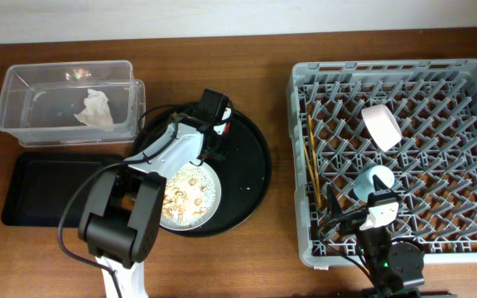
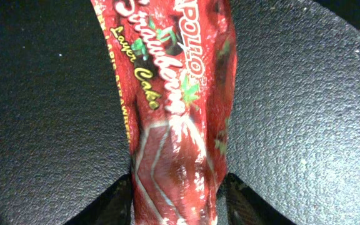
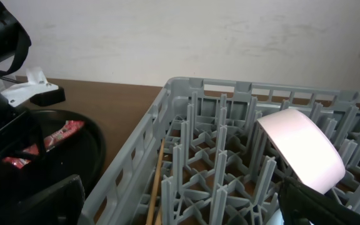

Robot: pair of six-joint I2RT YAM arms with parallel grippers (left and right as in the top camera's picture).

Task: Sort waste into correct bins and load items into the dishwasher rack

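My left gripper (image 1: 219,124) is over the far part of the big round black tray (image 1: 255,178). In the left wrist view its fingers (image 2: 179,206) press both sides of the red shiny wrapper (image 2: 177,106), which lies on the tray. The white plate (image 1: 190,197) with beige food scraps sits on the same tray. The crumpled napkin (image 1: 94,109) lies in the clear box (image 1: 23,91). The grey rack (image 1: 305,240) holds the chopsticks (image 1: 311,161), white bowl (image 1: 381,126) and blue cup (image 1: 377,178). My right gripper (image 1: 369,199) is open and empty above the rack's front (image 3: 186,206). No carrot stick shows.
The flat black tray (image 1: 48,186) lies in front of the clear box, left of the round tray. My left arm's base covers part of it and of the plate. The rack's upright pegs (image 3: 220,156) stand close under my right gripper.
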